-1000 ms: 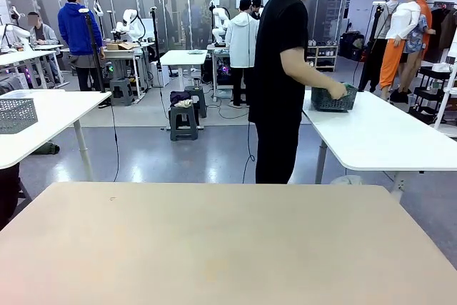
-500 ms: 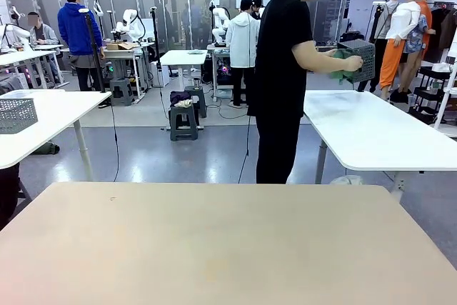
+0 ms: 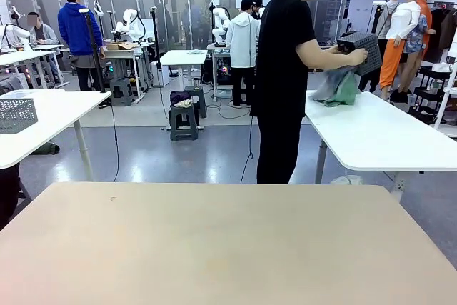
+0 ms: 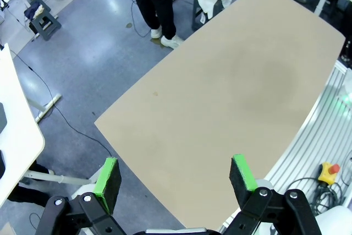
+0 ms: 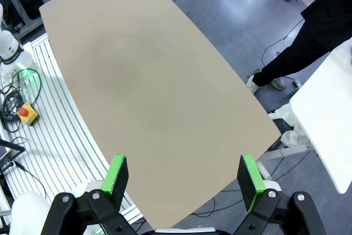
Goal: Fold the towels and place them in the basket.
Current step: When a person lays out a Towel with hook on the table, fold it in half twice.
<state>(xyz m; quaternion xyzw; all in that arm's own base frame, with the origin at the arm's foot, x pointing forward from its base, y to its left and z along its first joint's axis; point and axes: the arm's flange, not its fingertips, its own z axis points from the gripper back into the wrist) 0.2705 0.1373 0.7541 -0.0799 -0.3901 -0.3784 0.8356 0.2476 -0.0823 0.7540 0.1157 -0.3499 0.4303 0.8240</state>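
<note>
Heads up, the towels point(image 3: 335, 88) are over at the white table point(image 3: 385, 137) beyond your tan table point(image 3: 214, 241), hanging in a grey-and-green bunch out of the tipped basket point(image 3: 363, 49) the person point(image 3: 282, 69) holds up, and you can't tell where one cloth ends and the other starts. Your left gripper point(image 4: 175, 175) and right gripper point(image 5: 184, 175) both hang high over the tan top with jaws wide apart and nothing between them, open surface right out to its edges.

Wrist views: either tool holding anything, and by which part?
Nothing held; left tool and right tool stand open above the beige table.
</note>
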